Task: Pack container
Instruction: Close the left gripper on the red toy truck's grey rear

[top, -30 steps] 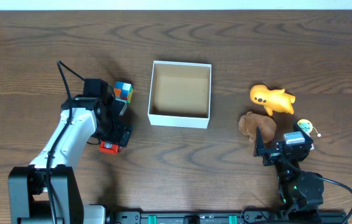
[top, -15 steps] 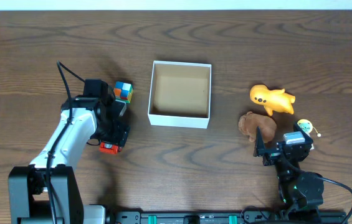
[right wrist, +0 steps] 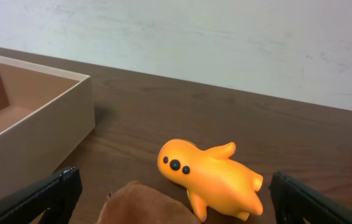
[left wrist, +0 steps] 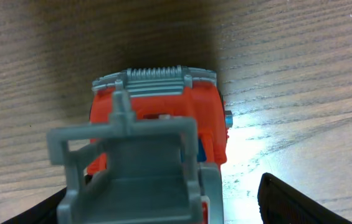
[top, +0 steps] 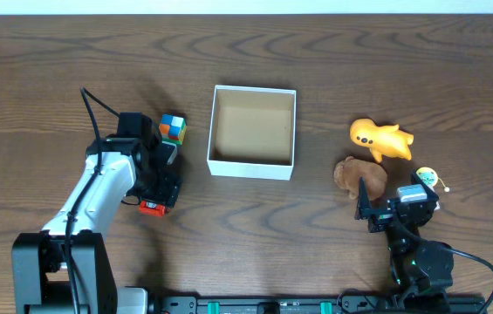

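The container (top: 253, 166), a low white box with a tan-brown inside, sits at the table's middle; its corner shows in the right wrist view (right wrist: 32, 134). A red and grey toy truck (left wrist: 163, 115) lies on the table left of it (top: 151, 208). My left gripper (top: 160, 188) is open and straddles the truck (left wrist: 163, 208), with bare table between the truck and the right finger. My right gripper (top: 393, 199) is open and empty (right wrist: 176, 196). An orange toy (right wrist: 210, 174) and a brown toy (right wrist: 144, 202) lie just ahead of it.
A multicoloured cube (top: 173, 128) sits between my left arm and the container. The orange toy (top: 380, 139) and brown toy (top: 359, 174) lie right of the container. A small green and yellow toy (top: 428, 179) is at the far right.
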You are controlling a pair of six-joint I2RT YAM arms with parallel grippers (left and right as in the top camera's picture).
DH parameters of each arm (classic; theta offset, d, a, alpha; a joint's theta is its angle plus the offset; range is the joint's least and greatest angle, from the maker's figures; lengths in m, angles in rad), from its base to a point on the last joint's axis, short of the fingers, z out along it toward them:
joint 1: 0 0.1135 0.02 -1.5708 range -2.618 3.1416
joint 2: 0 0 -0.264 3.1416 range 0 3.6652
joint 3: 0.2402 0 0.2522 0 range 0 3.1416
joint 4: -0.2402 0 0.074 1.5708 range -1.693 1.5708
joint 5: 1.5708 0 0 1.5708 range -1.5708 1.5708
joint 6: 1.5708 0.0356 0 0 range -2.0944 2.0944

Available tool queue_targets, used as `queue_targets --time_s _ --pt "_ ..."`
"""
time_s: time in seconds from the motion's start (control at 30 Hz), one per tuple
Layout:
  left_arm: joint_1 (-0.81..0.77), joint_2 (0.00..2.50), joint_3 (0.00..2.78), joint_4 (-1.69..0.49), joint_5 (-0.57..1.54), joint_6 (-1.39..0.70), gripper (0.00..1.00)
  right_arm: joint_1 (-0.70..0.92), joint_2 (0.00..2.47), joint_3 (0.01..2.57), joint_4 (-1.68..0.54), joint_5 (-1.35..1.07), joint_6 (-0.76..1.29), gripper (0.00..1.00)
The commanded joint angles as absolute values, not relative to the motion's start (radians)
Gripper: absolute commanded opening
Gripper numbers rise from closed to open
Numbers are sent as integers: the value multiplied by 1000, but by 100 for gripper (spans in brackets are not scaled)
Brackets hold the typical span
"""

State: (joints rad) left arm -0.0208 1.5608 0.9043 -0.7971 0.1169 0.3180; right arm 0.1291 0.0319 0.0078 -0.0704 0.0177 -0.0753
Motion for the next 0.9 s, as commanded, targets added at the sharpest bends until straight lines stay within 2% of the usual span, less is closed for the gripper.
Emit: queue_targets --time_s 0.0,0.3,0.5,0.87 --pt "-19 1576 887 -788 119 321 80 125 30 6 -74 18 -60 99" --pt "-19 1606 880 -768 119 320 79 125 30 6 -74 18 -60 99" --pt "-19 1609 881 -764 119 320 61 125 30 6 -74 18 -60 99" --pt "-19 1602 905 -766 119 285 50 125 30 6 -74 18 -60 99"
